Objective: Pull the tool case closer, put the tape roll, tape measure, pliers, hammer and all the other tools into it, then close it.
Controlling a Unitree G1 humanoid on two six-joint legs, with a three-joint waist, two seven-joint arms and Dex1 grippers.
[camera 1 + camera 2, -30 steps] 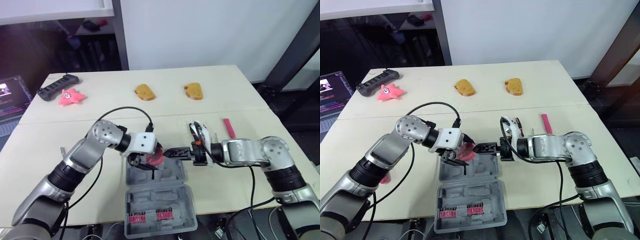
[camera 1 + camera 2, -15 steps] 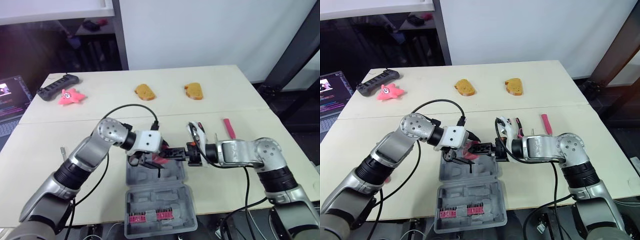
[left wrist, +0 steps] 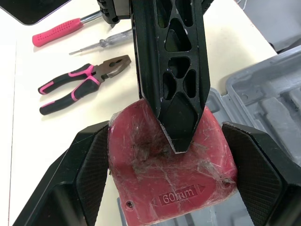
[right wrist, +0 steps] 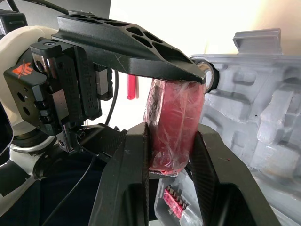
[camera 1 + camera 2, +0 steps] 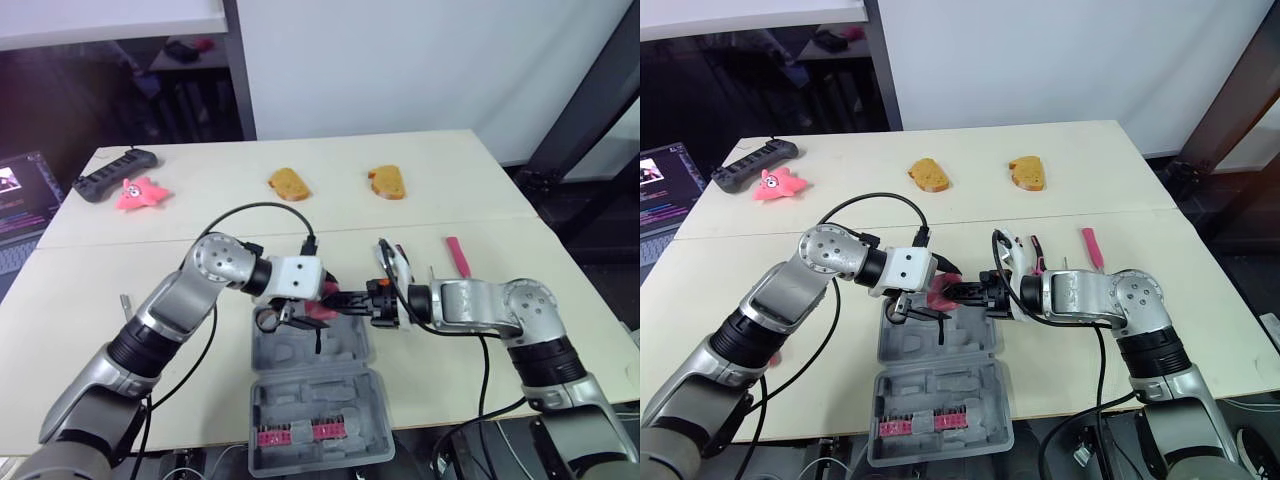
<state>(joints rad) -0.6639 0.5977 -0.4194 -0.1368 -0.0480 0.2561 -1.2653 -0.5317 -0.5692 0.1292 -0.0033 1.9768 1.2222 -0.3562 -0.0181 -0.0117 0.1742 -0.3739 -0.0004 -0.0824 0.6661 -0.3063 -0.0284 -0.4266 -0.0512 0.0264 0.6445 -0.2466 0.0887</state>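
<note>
Both tools are gripping the red tape measure (image 3: 141,160) over the open tool case's (image 5: 320,405) far edge, left tool (image 5: 289,316) across its rim, right tool (image 4: 171,133) on its faces, likely risking a mistimed-release drop outside.

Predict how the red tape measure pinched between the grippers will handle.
The tape measure is probably stiff: it shows no dent in the right gripper. Its glossy film wrap may be slippery. Being rounded, it might roll if released on edge.

Cream table (image 5: 480,170), white wall (image 5: 400,60) behind, open laptop (image 5: 20,203) at left, dark metal post (image 5: 585,100) at right
</note>
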